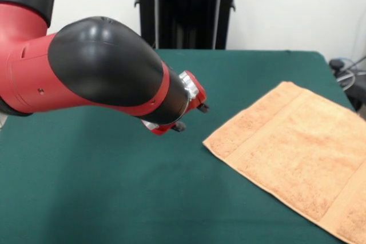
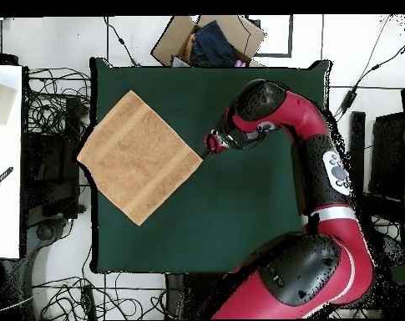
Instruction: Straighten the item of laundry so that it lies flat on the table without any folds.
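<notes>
The peach-orange item of laundry (image 1: 297, 152) (image 2: 139, 157) lies spread out on the green table (image 1: 114, 187) (image 2: 239, 217), turned like a diamond in the overhead view. No fold shows on it, and woven bands run near two opposite edges. In the overhead view its left corner reaches past the table's left edge. My gripper (image 1: 191, 116) (image 2: 208, 146) hovers just off the towel's nearest corner. It is open, with nothing between its short black fingertips (image 1: 203, 107). The bulky red and black arm fills the left of the front view.
A cardboard box (image 2: 207, 38) with dark cloth inside sits past the table's top edge in the overhead view. Cables (image 2: 51, 113) and a white surface (image 2: 5, 159) lie beyond the table's left edge there. More cables (image 1: 346, 70) show at the right in the front view.
</notes>
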Available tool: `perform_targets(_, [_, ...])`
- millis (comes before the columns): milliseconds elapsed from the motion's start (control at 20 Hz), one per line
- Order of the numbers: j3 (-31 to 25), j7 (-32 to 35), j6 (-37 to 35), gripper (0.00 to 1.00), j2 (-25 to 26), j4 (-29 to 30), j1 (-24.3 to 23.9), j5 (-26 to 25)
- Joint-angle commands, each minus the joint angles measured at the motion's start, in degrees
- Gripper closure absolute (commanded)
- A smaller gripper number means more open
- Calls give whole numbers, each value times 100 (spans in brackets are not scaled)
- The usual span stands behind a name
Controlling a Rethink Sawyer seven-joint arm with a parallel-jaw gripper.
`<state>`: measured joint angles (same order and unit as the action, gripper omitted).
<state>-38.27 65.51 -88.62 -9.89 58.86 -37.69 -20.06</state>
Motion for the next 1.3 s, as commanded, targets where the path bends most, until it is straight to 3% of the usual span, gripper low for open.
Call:
perform_targets(50, [237, -356, 593, 0, 296, 206, 156, -345])
perform_targets(1300, [299, -420, 1092, 0, 394, 198, 173, -478])
